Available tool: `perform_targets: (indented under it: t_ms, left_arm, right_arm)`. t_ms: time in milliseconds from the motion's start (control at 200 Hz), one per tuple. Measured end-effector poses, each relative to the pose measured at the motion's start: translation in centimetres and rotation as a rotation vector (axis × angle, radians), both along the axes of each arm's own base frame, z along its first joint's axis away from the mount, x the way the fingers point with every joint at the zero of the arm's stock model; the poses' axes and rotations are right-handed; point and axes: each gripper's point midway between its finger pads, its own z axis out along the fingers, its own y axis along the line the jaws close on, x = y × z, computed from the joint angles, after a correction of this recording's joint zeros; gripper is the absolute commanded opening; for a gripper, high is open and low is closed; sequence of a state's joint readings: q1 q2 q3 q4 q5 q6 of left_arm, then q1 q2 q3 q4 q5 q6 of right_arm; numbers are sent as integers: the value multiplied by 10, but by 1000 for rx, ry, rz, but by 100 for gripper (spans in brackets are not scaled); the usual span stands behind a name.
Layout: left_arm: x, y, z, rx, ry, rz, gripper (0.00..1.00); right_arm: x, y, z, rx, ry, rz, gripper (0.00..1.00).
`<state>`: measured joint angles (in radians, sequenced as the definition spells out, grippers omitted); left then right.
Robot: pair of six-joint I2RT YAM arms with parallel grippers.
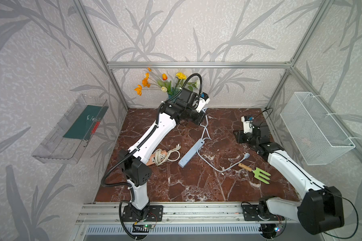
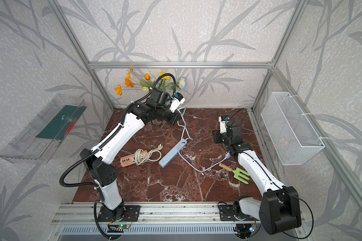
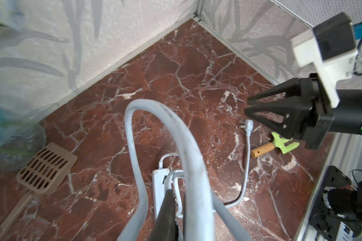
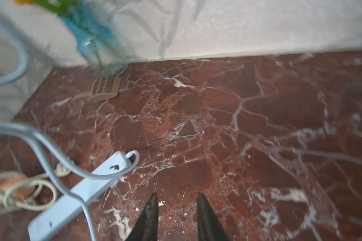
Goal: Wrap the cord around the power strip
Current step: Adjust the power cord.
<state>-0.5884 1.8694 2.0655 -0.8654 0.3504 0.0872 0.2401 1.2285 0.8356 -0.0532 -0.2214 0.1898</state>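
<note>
Front right on the table (image 1: 176, 187), a fork (image 1: 257, 172) is noted, with the plug (image 1: 246, 155) just beyond its handle. The power strip (image 1: 191, 153) lies flat mid-table. The right gripper (image 4: 177, 195) is held over bare table, jaws apart and empty. Farthest, near the back wall, the left gripper (image 3: 194, 198) is clamped on a raised loop of cord (image 3: 188, 146), which is run from the strip's far end up and back down to the plug.

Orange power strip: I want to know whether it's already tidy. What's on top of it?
Loops of a white cord cross the orange power strip; the plug rests on the table. Whether the loops pass underneath is hidden.
</note>
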Motion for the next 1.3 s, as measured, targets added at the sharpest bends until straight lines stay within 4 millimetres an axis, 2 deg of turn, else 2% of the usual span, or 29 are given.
perform_targets:
  t_ms: [140,235,365,490,625,785,870,920,1055,1120,1195,1250,1300]
  left_arm:
    - [-18,-20,-6,4,22,-89,3]
    - [-29,-28,-7,8,26,-137,3]
    - [-39,-35,-8,14,28,-173,3]
    - [-41,-37,-9,17,26,-184,3]
    - [-44,-38,-9,12,36,-194,2]
    - [-44,-39,-8,12,34,-195,2]
    - [-39,-34,-9,20,28,-174,2]
    - [-37,-32,-9,22,28,-166,1]
    - [-32,-28,-11,40,18,-135,0]
    - [-26,-18,-16,60,11,-96,0]
    - [-22,5,-26,84,24,-41,0]
    - [-15,29,-32,100,39,19,0]
    - [-2,54,-35,116,40,89,0]
  right_arm:
    - [-24,68,10,23,-87,239,55]
    - [-20,89,35,49,-167,313,55]
    - [-13,102,65,59,-262,372,53]
    - [-18,110,70,29,-298,413,50]
    - [-19,118,69,-27,-326,389,27]
    - [-14,130,64,-118,-367,305,14]
    - [-4,131,60,-152,-386,226,0]
    - [2,129,58,-171,-394,179,0]
    - [15,110,59,-239,-413,51,0]
    - [26,82,57,-267,-390,-42,0]
    - [41,17,51,-281,-324,-205,0]
    - [47,-48,42,-269,-252,-369,0]
    - [44,-103,32,-261,-187,-514,0]
